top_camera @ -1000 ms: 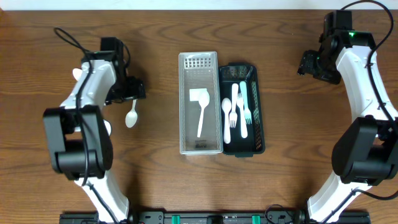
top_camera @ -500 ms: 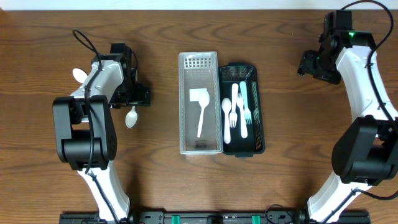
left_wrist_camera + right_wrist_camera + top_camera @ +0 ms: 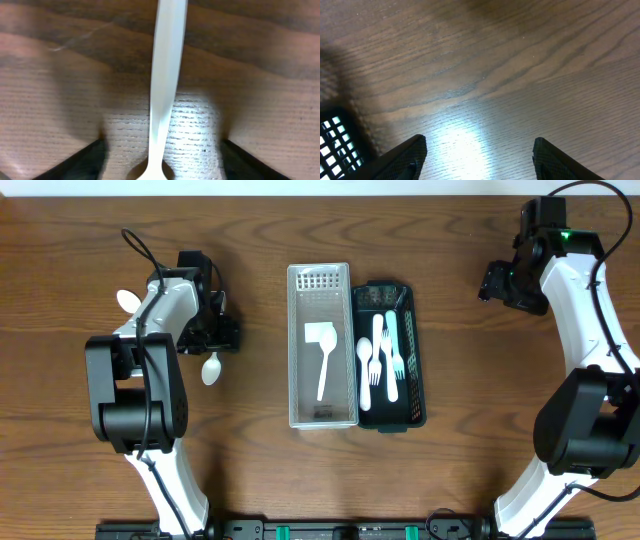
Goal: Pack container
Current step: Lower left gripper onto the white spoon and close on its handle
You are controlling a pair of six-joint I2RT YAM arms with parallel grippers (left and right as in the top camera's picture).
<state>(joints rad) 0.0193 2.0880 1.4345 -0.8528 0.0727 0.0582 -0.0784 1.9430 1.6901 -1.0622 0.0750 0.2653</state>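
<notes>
Overhead, I see the white plastic spoon (image 3: 211, 367) on the wooden table (image 3: 260, 460), left of the clear plastic tray (image 3: 295, 380). Only my left wrist camera shows the left gripper (image 3: 162, 162) spread open, straddling the handle without contact. The right gripper (image 3: 480, 155) hangs open too.

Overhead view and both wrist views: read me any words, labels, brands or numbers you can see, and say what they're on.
No readable text in any view.
Clear tray: a small dark mark at its near end, too small to tell whether it is a label.
Black tray: no print visible.
Spoon: plain white, no marking.
Table: bare wood grain only.
</notes>
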